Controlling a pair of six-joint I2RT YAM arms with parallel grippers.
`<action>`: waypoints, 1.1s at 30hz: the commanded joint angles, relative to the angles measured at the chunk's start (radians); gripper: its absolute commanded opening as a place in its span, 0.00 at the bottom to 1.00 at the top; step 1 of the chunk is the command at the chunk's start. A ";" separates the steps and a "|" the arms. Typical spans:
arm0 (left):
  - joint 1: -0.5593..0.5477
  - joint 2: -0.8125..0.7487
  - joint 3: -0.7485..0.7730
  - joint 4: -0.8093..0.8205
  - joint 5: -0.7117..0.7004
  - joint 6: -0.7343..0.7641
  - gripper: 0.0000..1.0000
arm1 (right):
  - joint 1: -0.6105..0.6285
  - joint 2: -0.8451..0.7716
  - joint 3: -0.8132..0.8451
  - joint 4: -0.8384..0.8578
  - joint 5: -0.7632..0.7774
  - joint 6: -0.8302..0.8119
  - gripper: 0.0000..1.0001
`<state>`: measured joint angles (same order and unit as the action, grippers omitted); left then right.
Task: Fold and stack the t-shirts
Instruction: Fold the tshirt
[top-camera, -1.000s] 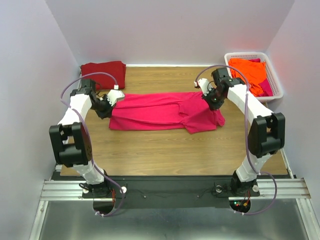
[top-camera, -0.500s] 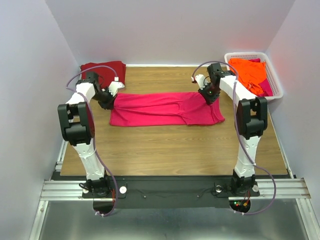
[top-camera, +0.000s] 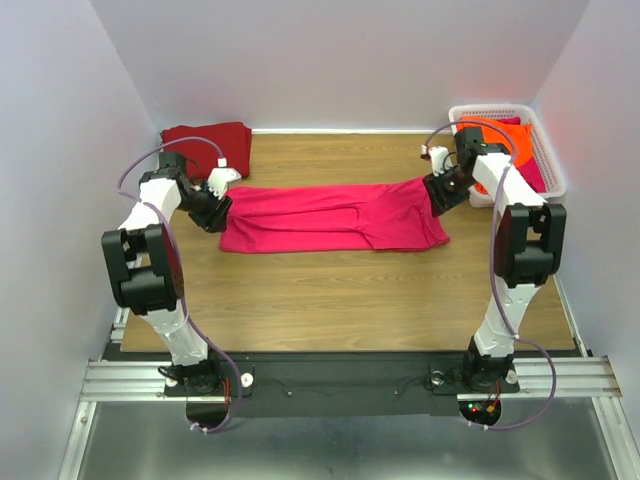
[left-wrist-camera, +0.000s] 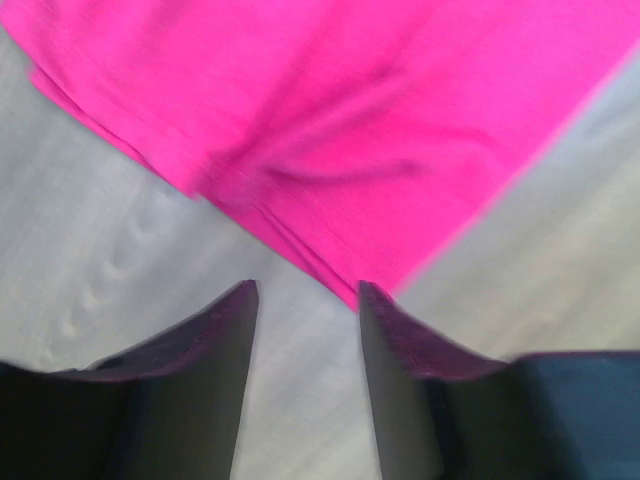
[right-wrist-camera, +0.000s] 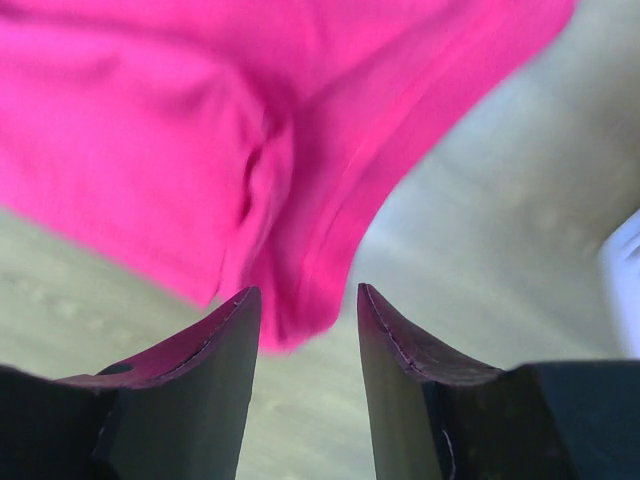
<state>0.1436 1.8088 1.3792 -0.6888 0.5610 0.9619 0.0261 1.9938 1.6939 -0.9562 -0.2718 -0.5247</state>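
A bright pink-red t-shirt (top-camera: 330, 216) lies folded into a long band across the middle of the table. My left gripper (top-camera: 222, 207) is open at its left end, off the cloth; in the left wrist view the pink cloth (left-wrist-camera: 350, 130) lies just ahead of the gripper (left-wrist-camera: 305, 290), with bare table between the jaws. My right gripper (top-camera: 437, 196) is open at the shirt's right end; a corner of the shirt (right-wrist-camera: 300, 200) hangs just in front of that gripper (right-wrist-camera: 305, 295). A folded dark maroon t-shirt (top-camera: 208, 143) lies at the back left. Orange t-shirts (top-camera: 497, 143) fill the basket.
A white latticed basket (top-camera: 553, 178) stands at the back right corner, close to my right arm. White walls close in the table on three sides. Bare wooden table (top-camera: 340, 290) runs in front of the pink shirt.
Both grippers have opened and let go of the pink shirt's ends. The shirt now lies flat, its right end smoothed out. The right gripper moved right, toward the basket; the left backed off slightly left.
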 joint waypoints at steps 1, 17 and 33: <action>0.001 -0.117 -0.125 0.035 0.039 -0.043 0.57 | -0.005 -0.078 -0.091 -0.046 -0.095 0.049 0.49; -0.001 -0.059 -0.276 0.213 -0.007 -0.160 0.56 | -0.022 -0.010 -0.227 0.076 -0.043 0.086 0.39; 0.007 -0.084 -0.281 0.161 -0.050 -0.169 0.00 | -0.072 -0.088 -0.269 0.076 0.081 0.055 0.01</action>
<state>0.1440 1.7756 1.1030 -0.4564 0.5240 0.7761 -0.0277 1.9884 1.4578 -0.8955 -0.2573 -0.4435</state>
